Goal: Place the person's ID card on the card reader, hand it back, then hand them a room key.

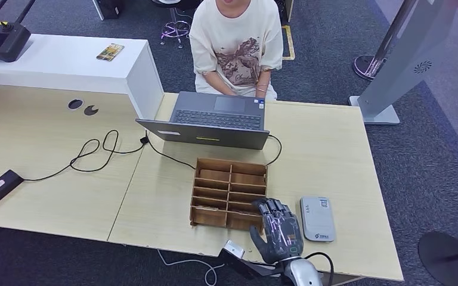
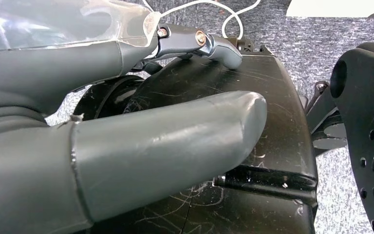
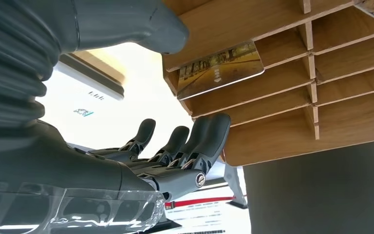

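Hovering right hand [image 1: 281, 231]: fingers spread, holding nothing, over the counter's [image 1: 334, 155] near edge, fingertips at the wooden organizer's [image 1: 229, 192] near right corner.
Left hand [image 2: 126, 141]: fingers extended, nothing held.
Room key [image 3: 219, 68]: lies in an organizer slot.
Card reader [image 1: 317, 218]: just right of the right hand.
Person [image 1: 236, 44]: behind the laptop [image 1: 212, 121] at the far edge.

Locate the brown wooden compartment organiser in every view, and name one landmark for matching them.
Head view: wooden compartment organiser sits mid-table, near the laptop's back.
Right wrist view: it fills the far side, one slot holding a picture-printed card.
Left wrist view: not in it.
Shared landmark: the open right hand at the organiser's corner.
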You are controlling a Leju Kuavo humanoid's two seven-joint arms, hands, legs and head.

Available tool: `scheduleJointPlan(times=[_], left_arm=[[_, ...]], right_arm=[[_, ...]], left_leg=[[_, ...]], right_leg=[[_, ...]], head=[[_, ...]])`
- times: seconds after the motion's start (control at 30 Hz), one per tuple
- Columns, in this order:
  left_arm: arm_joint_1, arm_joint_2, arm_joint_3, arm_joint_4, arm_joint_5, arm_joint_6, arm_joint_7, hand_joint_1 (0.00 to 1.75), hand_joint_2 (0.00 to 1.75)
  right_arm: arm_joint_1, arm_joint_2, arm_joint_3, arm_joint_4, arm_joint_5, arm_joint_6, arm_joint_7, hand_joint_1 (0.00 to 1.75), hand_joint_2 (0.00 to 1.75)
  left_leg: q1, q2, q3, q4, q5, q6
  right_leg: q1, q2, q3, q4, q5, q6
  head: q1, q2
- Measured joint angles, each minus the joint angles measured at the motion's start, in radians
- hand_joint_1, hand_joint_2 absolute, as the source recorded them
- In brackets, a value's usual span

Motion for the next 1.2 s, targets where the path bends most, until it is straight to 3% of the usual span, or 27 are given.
scheduleJointPlan(times=[0.7,0.83,0.97,1.03,1.2], left_arm=[[0.0,0.002,0.0,0.0,0.0,0.0,-0.001,0.0,0.0],[0.0,0.002,-0.001,0.0,0.0,0.0,-0.001,0.0,0.0],[0.0,0.002,0.0,0.0,0.0,0.001,-0.001,0.0,0.0],[0.001,0.003,0.0,0.0,0.0,0.001,-0.001,0.0,0.0],[0.001,0.003,0.0,0.0,0.0,0.002,-0.002,0.0,0.0]], right_arm=[[-0.024,0.007,0.009,0.042,0.018,0.009,0.001,0.74,1.75],[-0.029,0.009,0.009,0.048,0.018,0.009,0.003,0.87,1.75],[-0.03,0.011,0.009,0.053,0.018,0.009,0.002,1.31,1.75],[-0.03,0.011,0.009,0.057,0.018,0.009,0.0,1.41,1.75],[-0.037,0.014,0.01,0.064,0.019,0.009,-0.005,1.41,1.75]], left_leg=[[0.0,0.0,0.0,0.0,0.0,0.0],[0.0,0.0,0.0,0.0,0.0,0.0],[0.0,0.0,0.0,0.0,0.0,0.0],[0.0,0.0,0.0,0.0,0.0,0.0],[0.0,0.0,0.0,0.0,0.0,0.0]], right_leg=[[0.0,0.0,0.0,0.0,0.0,0.0],[0.0,0.0,0.0,0.0,0.0,0.0],[0.0,0.0,0.0,0.0,0.0,0.0],[0.0,0.0,0.0,0.0,0.0,0.0],[0.0,0.0,0.0,0.0,0.0,0.0]], head=[[0.0,0.0],[0.0,0.0],[0.0,0.0],[0.0,0.0],[0.0,0.0]])
